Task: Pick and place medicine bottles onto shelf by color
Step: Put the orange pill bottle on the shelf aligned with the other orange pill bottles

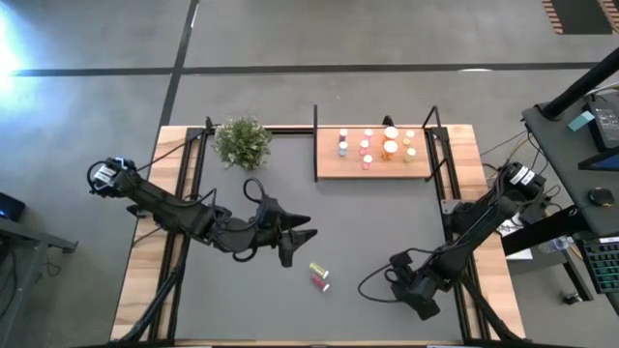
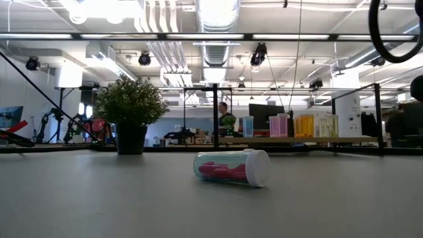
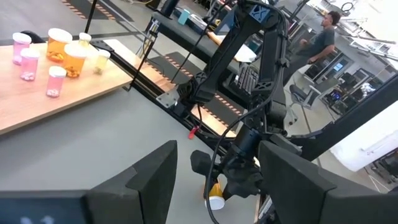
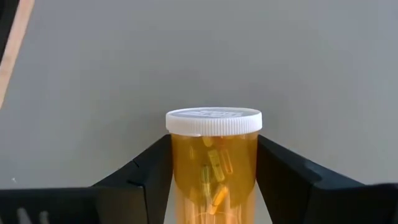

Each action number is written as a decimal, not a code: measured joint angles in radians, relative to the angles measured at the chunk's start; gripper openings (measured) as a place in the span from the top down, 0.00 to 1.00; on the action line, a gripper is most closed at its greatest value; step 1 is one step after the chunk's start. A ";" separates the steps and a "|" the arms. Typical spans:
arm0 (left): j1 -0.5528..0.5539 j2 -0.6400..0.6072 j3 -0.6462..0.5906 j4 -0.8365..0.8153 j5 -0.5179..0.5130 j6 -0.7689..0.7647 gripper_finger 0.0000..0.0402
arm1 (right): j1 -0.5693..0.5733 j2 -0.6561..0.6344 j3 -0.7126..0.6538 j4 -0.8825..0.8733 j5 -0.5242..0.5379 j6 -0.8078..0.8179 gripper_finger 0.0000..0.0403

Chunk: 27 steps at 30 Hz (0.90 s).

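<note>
Gripping an orange bottle (image 4: 213, 168) between its two fingers (image 4: 146, 171), the right gripper (image 1: 411, 286) sits low over the near right part of the table (image 1: 368, 217); the jaws press the bottle's sides, its white cap (image 4: 213, 120) pointing away from the wrist, and no writing can be read on it. From the left wrist view the same bottle (image 3: 215, 193) shows at the tip of the right arm. The left gripper (image 1: 293, 235) hovers over the table's middle left with its fingers (image 3: 146, 180) apart and nothing between them. Between the two grippers lie two bottles on their sides, a yellow-green one (image 1: 318, 269) and a pink one (image 1: 320, 282), just beside each other; in the low view the pink bottle (image 2: 231, 168) lies with its white cap to the right. At the far edge stands the shelf (image 1: 329, 166), carrying about ten upright bottles, pink (image 1: 342, 148) toward the left, orange (image 1: 390, 148) and pale yellow (image 1: 410, 153) toward the right. A potted plant (image 1: 242, 141) stands left of the shelf. A person (image 3: 323, 37) is in the room beyond.
</note>
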 joint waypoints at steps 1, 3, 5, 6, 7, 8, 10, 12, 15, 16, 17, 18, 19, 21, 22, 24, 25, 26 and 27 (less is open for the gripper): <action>0.000 0.000 -0.001 0.000 0.000 0.000 0.48 | 0.000 -0.006 -0.001 -0.004 0.001 0.009 0.54; 0.000 0.000 -0.004 0.000 0.000 0.000 0.48 | -0.003 -0.016 -0.003 -0.012 0.001 0.029 0.56; 0.000 0.000 -0.006 0.000 0.000 0.000 0.48 | -0.003 -0.027 -0.003 -0.015 0.000 0.046 0.59; 0.000 0.000 -0.007 0.000 0.000 0.000 0.48 | -0.003 -0.036 -0.003 -0.014 0.000 0.047 0.60; 0.000 0.000 -0.008 0.000 0.000 0.000 0.48 | -0.003 -0.045 -0.004 -0.013 0.000 0.047 0.60; 0.000 0.000 -0.009 0.000 0.000 0.000 0.48 | -0.003 -0.057 -0.003 -0.010 0.000 0.050 0.61; 0.000 0.000 -0.011 0.000 0.001 0.000 0.48 | -0.007 -0.084 -0.003 -0.011 0.002 0.062 0.61; 0.000 0.000 -0.016 0.001 0.002 0.000 0.48 | -0.019 -0.125 -0.003 -0.010 0.015 0.071 0.60; 0.000 0.000 -0.034 0.001 0.003 0.000 0.48 | -0.056 -0.210 -0.003 -0.009 0.047 0.071 0.59; 0.000 0.000 -0.043 0.006 0.004 0.000 0.48 | -0.073 -0.242 -0.003 -0.009 0.071 0.071 0.59; 0.002 0.000 -0.054 0.013 0.004 0.001 0.48 | -0.093 -0.276 -0.003 -0.009 0.099 0.071 0.59; 0.005 0.000 -0.064 0.020 0.005 0.004 0.48 | -0.116 -0.311 -0.001 -0.010 0.136 0.071 0.59; 0.007 0.000 -0.072 0.020 0.005 0.014 0.48 | -0.141 -0.345 0.007 -0.009 0.178 0.071 0.59; 0.012 0.000 -0.080 0.019 0.004 0.060 0.48 | -0.192 -0.407 0.027 0.008 0.274 0.071 0.59; 0.015 0.000 -0.083 0.023 0.004 0.090 0.48 | -0.214 -0.436 0.037 0.024 0.325 0.069 0.59; 0.024 0.000 -0.089 0.042 0.000 0.152 0.48 | -0.260 -0.487 0.053 0.096 0.430 0.052 0.59; 0.031 0.000 -0.092 0.055 -0.002 0.184 0.48 | -0.281 -0.508 0.058 0.155 0.475 0.032 0.59; 0.040 0.000 -0.095 0.077 -0.005 0.217 0.48 | -0.302 -0.524 0.062 0.220 0.503 -0.004 0.59; 0.050 0.000 -0.099 0.109 -0.009 0.257 0.48 | -0.325 -0.534 0.065 0.295 0.517 -0.047 0.59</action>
